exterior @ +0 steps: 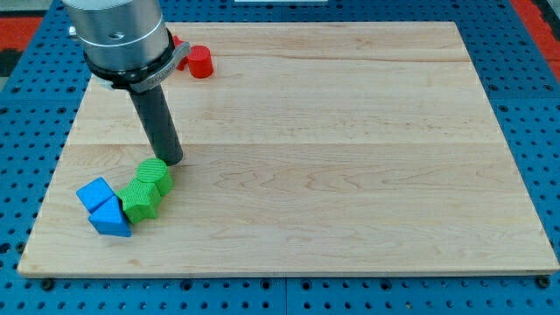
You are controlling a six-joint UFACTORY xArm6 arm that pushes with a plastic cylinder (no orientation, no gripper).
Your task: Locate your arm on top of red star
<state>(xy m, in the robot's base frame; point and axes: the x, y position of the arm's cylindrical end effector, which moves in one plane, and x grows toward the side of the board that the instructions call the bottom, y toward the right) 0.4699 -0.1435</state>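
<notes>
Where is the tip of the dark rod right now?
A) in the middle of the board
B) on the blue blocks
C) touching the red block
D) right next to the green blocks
D: my tip sits just above the green blocks near the view's bottom left, well away from the red block at the top.

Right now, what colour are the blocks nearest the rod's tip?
Green, seen in the camera view, just below my tip.

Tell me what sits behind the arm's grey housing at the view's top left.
A red block shows to the housing's right, plus a red sliver at its edge. The rest is covered, so its shape cannot be told.
</notes>
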